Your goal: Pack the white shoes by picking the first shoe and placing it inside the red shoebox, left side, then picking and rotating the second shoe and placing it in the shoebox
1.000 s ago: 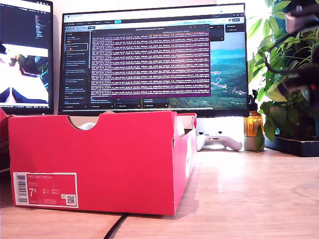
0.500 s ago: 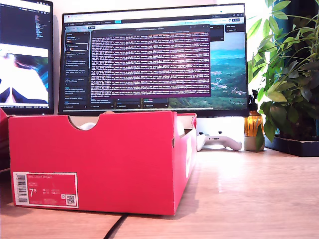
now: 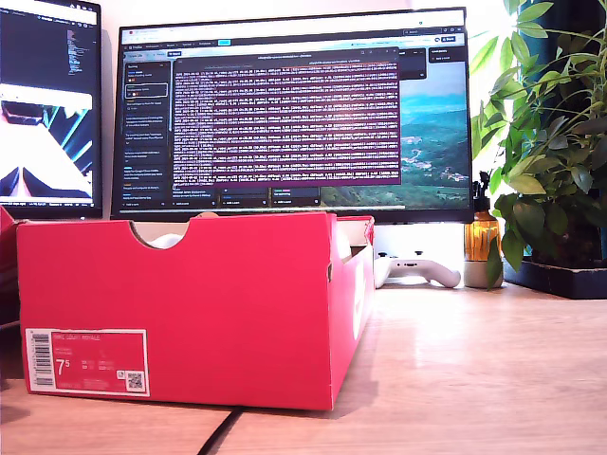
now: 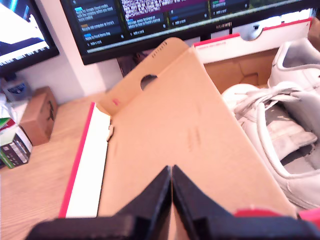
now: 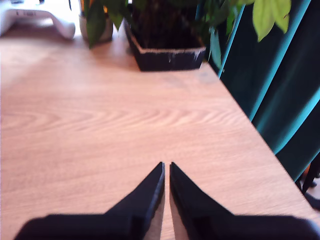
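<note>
The red shoebox (image 3: pixel 190 313) stands on the desk at the exterior view's left, its label reading 7.5. A bit of white (image 3: pixel 169 240) shows through its notch. In the first wrist view the white shoes (image 4: pixel 272 125) lie close together inside the box, laces up. My first gripper (image 4: pixel 171 174) is shut with nothing in it, hovering over the box's brown cardboard lid panel (image 4: pixel 190 130) beside the shoes. My second gripper (image 5: pixel 166 167) is shut and empty above bare wood. Neither gripper shows in the exterior view.
Two monitors (image 3: pixel 294 114) stand behind the box. A white game controller (image 3: pixel 417 270), an amber bottle (image 3: pixel 482 237) and a potted plant (image 3: pixel 550 161) sit at the exterior view's right. The plant tray (image 5: pixel 165 52) and a teal curtain (image 5: pixel 280 80) lie ahead of my second gripper.
A blurred dark arm at the exterior view's upper right a second ago has left that view. The picture on the monitor at that view's left has changed. The box has not moved.
</note>
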